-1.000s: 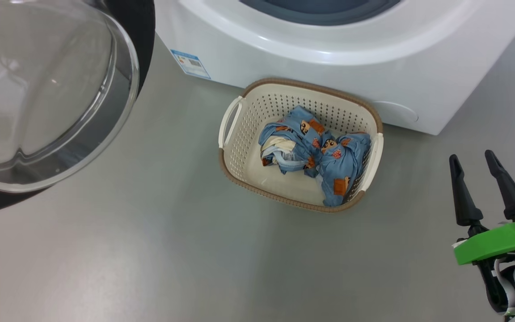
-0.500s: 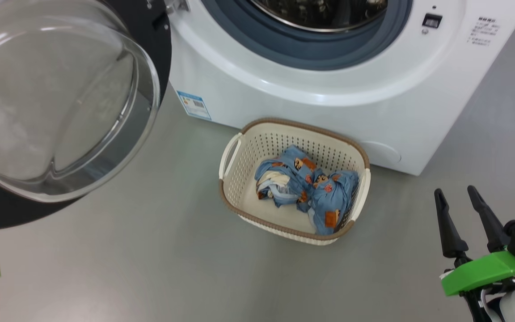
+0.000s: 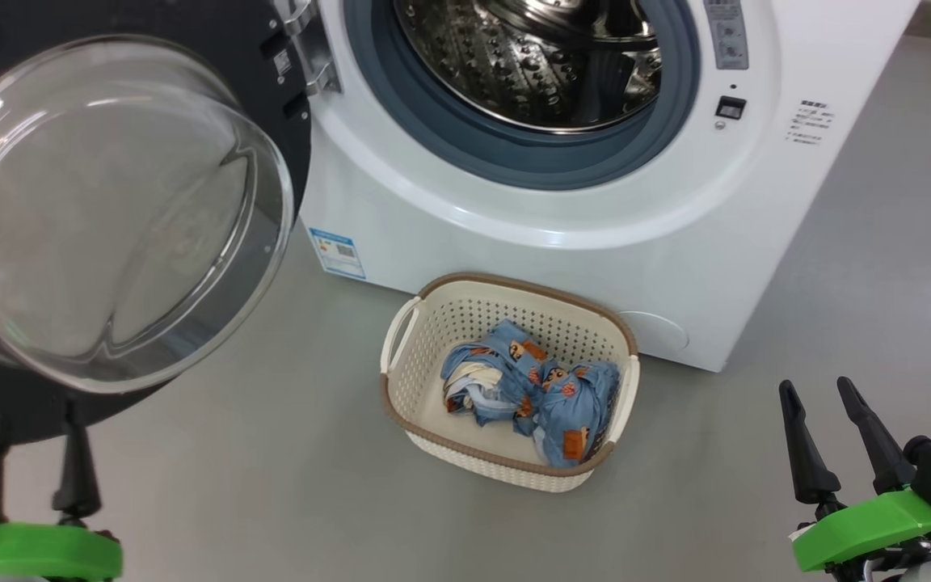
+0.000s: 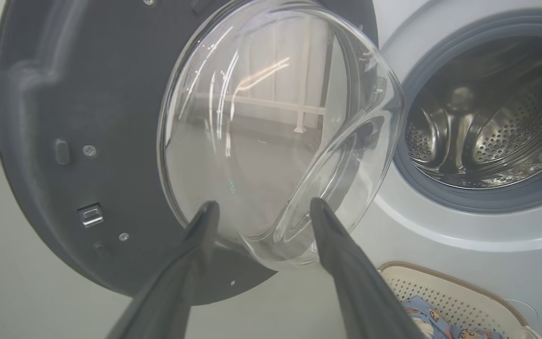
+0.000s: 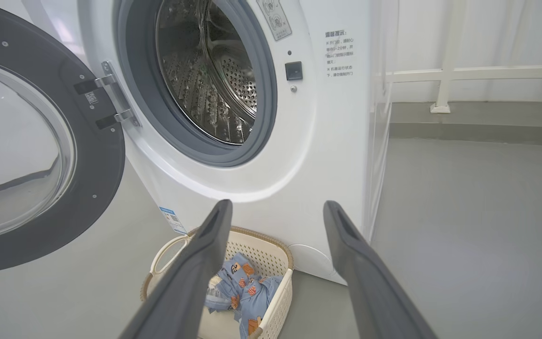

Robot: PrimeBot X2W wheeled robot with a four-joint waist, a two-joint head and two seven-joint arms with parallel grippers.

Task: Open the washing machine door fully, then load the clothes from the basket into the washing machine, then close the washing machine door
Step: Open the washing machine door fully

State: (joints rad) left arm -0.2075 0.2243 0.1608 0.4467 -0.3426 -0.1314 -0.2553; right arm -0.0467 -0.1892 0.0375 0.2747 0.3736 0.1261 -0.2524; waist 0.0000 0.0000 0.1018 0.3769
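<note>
Currently, the washing machine door (image 3: 118,218) stands swung wide on its hinge at the left of the washing machine (image 3: 562,234), with the steel drum (image 3: 538,56) exposed. The basket (image 3: 514,284) sits on the floor (image 3: 271,485) just beside the machine's front, with the clothes (image 3: 530,388) bunched inside it. The left hand (image 3: 33,420), below the door's lower edge, and the right hand (image 3: 815,386), apart from the basket on its right, both have fingers spread and hold nothing.
</note>
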